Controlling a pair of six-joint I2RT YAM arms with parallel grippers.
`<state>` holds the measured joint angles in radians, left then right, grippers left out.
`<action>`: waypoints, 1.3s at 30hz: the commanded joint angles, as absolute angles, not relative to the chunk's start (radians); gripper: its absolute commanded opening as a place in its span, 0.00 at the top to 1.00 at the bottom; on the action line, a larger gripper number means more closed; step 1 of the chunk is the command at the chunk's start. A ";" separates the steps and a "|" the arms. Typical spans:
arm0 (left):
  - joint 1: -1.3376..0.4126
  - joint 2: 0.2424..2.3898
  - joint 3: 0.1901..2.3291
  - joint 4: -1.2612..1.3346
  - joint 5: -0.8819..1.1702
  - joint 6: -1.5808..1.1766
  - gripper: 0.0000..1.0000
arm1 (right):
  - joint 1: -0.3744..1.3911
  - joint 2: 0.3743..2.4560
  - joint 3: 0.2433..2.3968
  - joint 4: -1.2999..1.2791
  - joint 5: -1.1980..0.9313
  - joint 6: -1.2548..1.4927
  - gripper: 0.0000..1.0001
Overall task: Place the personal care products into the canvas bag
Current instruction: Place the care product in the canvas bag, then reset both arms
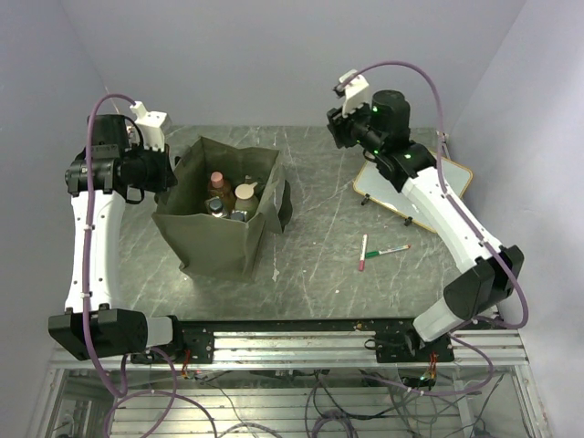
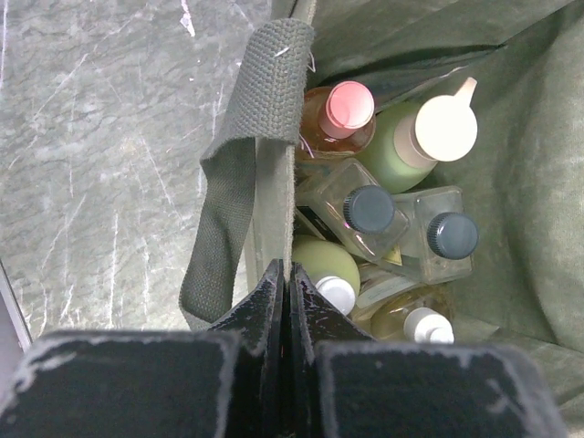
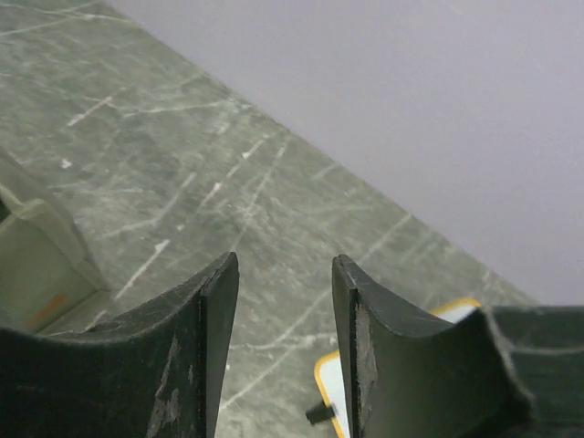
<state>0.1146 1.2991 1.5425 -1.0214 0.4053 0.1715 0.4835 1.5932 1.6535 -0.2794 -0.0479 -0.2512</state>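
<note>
The personal care products [image 1: 230, 196] all stand inside the canvas bag [image 1: 214, 242], which sits upright on the tabletop [image 1: 310, 274] with its mouth open. The left wrist view looks down into the bag. At its far end an orange bottle with a pink cap [image 2: 349, 108] stands just beside a pale green bottle with a cream cap [image 2: 445, 128]. Nearer in, two clear bottles with dark caps [image 2: 369, 209] lie side by side, touching. Closest to the bag's near wall are a rounded green bottle with a white cap [image 2: 327, 265] and a yellowish bottle with a white cap [image 2: 424, 324]. The left claw [image 2: 290, 274] is at the bag's left rim, its jaws pressed together on the edge of the fabric wall, right next to the strap handle [image 2: 242, 173] that droops down the bag's outside. The right claw [image 3: 285, 265] hangs in the air well to the right of the bag, jaws parted to a moderate gap with nothing between them. A whiteboard [image 1: 456, 178] lies on the tabletop below it, on the bag's right. A red marker pen [image 1: 363, 253] and a green marker pen [image 1: 392, 248] lie close together to the right of the bag, nearer the arm bases than the whiteboard.
</note>
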 commanded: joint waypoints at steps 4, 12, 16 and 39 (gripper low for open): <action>0.123 1.274 1.603 -0.975 0.402 0.193 0.81 | 0.331 1.463 1.542 -0.238 -0.024 -0.169 0.39; 0.123 1.241 1.641 -0.952 0.398 0.243 0.34 | 0.145 1.380 1.440 -0.226 -0.062 -0.060 0.09; 0.123 1.175 1.623 -0.789 0.319 0.217 0.08 | 0.110 1.346 1.420 -0.223 -0.065 -0.095 0.00; 0.123 0.892 1.323 -0.329 0.287 0.064 0.00 | 0.112 0.968 1.132 -0.067 0.006 -0.064 0.00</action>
<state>0.1154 0.9447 1.3533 -0.4313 0.3164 0.0860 0.1131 0.9806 1.1301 -0.0452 -0.0147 -0.0662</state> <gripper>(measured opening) 0.998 0.996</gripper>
